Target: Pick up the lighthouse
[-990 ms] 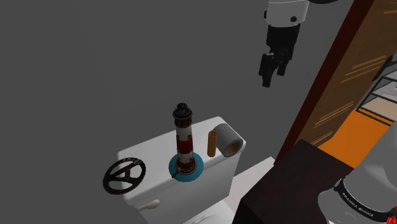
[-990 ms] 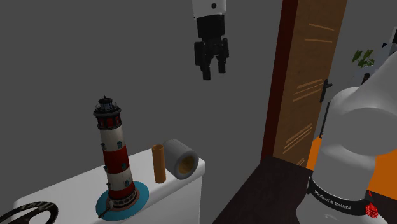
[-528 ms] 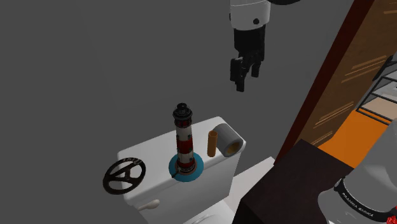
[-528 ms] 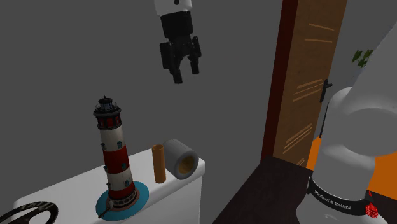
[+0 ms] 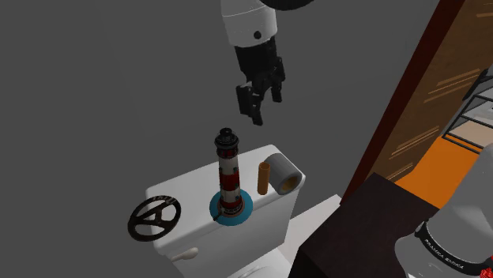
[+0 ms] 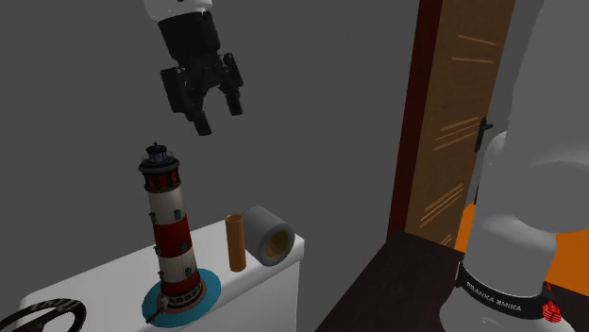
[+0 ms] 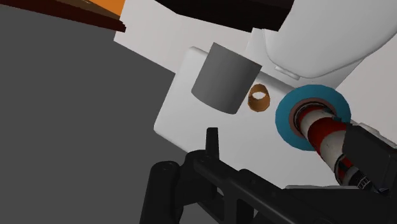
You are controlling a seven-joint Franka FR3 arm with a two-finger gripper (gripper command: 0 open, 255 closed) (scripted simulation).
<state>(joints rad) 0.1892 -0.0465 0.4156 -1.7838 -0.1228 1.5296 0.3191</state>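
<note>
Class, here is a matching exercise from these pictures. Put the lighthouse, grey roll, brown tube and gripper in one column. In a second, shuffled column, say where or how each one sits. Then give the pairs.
1. lighthouse
2. grey roll
3. brown tube
4. gripper

A. lying on its side on the white tank
B. in the air above the tank, open, holding nothing
C. upright on a blue round base
D. standing on end, close beside the roll

Pairs: 1-C, 2-A, 3-D, 4-B
</note>
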